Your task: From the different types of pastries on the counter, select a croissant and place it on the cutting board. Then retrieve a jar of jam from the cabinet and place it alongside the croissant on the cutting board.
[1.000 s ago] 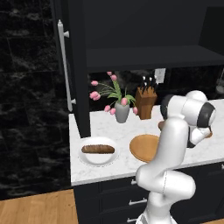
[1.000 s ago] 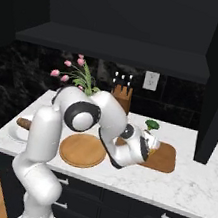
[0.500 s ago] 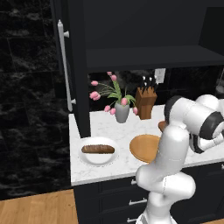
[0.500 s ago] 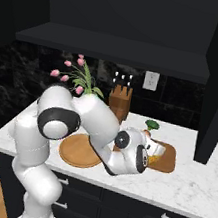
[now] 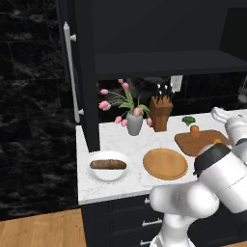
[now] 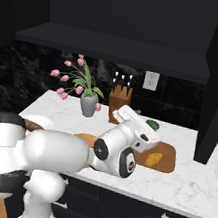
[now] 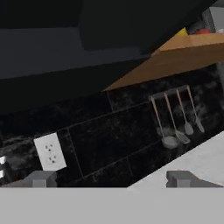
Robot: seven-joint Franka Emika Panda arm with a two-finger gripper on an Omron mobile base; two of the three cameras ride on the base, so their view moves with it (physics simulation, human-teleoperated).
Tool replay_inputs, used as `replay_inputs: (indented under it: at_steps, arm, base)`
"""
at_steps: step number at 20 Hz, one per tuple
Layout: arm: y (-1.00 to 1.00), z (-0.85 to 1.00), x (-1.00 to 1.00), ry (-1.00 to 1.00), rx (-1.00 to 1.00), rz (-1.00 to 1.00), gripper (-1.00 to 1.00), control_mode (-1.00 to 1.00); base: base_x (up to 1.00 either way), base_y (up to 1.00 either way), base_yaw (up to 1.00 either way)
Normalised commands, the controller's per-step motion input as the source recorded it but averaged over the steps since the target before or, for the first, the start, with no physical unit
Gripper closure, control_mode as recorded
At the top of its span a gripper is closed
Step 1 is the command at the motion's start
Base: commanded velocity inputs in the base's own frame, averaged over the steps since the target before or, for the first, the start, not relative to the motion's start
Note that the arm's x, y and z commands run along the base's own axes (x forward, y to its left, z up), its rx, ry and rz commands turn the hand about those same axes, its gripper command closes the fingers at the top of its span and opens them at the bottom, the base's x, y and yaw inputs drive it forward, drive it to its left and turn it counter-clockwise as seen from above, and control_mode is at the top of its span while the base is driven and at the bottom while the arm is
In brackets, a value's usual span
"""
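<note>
croissant: golden-yellow croissant [image 6: 154, 158] lies on the cutting board [image 6: 167, 164], toward its middle; first half of the task looks done
jam jar: orange jar of jam [image 5: 194, 131] stands upright on the board's far edge, just in front of a green broccoli-like item [image 5: 188, 119]; already out of the cabinet [image 5: 82, 72]
gripper: gripper [image 7: 113, 177] raised off the board, aimed at the backsplash; tips well apart, jaws open wide, nothing between them
other pastry: dark loaf [image 5: 108, 164] sits on a white plate [image 5: 96, 174], untouched
left to do: judging by layout, little or nothing; both items rest on the board
</note>
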Motion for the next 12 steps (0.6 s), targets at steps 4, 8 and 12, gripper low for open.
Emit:
replay_inputs:
  at_steps: [4, 8, 12]
  arm:
    - [0.0, 1.0, -1.0, -0.66, 0.0, 0.18, -1.0, -1.0]
    - [0.0, 1.0, -1.0, -0.64, 0.0, 0.18, -1.0, -1.0]
    - [0.0, 1.0, -1.0, -0.63, 0.0, 0.17, -1.0, -1.0]
  base:
    - [0.0, 0.0, 0.0]
    - [0.0, 0.0, 0.0]
    - [0.0, 0.0, 0.0]
